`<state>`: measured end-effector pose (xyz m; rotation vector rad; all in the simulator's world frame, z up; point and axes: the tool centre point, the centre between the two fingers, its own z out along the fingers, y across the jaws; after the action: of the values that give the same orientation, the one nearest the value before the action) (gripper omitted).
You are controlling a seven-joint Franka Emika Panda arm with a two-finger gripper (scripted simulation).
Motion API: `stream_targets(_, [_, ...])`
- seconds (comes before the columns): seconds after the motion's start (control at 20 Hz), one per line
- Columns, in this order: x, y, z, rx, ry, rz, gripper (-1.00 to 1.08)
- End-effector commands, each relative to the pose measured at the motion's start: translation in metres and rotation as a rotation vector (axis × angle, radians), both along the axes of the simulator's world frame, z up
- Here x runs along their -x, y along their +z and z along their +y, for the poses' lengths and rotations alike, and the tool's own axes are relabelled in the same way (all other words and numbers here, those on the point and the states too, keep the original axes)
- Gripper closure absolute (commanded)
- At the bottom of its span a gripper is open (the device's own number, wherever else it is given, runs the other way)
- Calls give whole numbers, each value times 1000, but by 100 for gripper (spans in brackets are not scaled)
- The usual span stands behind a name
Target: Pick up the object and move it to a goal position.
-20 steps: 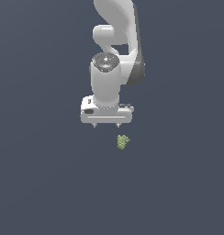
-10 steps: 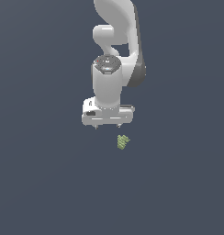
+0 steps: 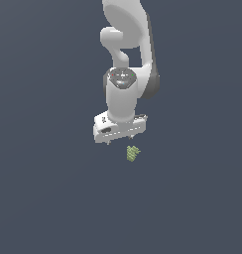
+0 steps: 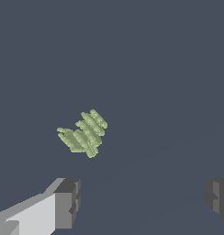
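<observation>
The object [image 3: 133,153] is a tiny olive-green ridged block lying on the dark floor. In the exterior view it sits just below and a little to the right of my white gripper [image 3: 120,141]. The gripper points down, is open and holds nothing. In the wrist view the object [image 4: 83,133] lies beyond the fingers, apart from both, nearer to one grey fingertip [image 4: 67,203] than to the other [image 4: 218,196]. The fingertips stand wide apart with an empty gap between them. No goal marker shows in either view.
The white arm [image 3: 127,59] rises above the gripper toward the top of the exterior view. The ground is a uniform dark blue-grey surface [image 3: 53,198] with nothing else on it in these views.
The gripper has come down and shifted slightly toward the exterior view's right, closer to the object. The object has not moved.
</observation>
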<state>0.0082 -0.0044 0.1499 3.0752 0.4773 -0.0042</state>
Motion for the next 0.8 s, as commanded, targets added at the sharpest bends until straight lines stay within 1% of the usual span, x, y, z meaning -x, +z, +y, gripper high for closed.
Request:
stream_targets(0.0, [-1,-7,6,-1,78,3,-92])
stream_targets(0.75, [-5,-45,40,-17,539,13,-92])
